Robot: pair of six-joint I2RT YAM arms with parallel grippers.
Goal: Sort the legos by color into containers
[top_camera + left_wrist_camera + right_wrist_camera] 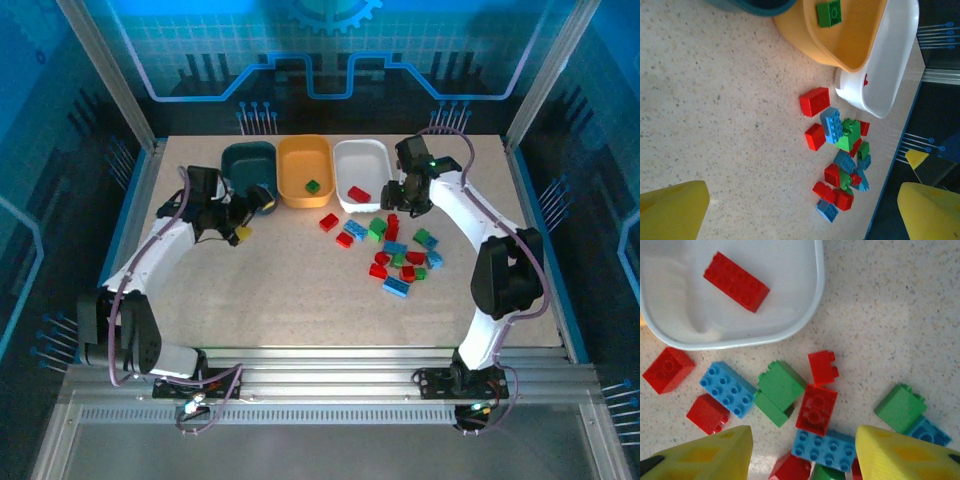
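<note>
Three tubs stand in a row at the back: dark teal (248,160), orange-yellow (304,170) and white (362,172). One green brick (313,186) lies in the orange-yellow tub (850,45). A long red brick (736,281) lies in the white tub (790,330). Several red, green and light blue legos (400,255) are scattered in front of the white tub. My right gripper (805,455) is open above the pile, with nothing between its fingers. My left gripper (805,210) is open and empty, over bare table in front of the teal tub.
Two red bricks (329,222) and a blue one lie a little left of the main pile. The table (280,290) has free room at front and left. A raised frame runs along the table's sides, well to the right of the pile.
</note>
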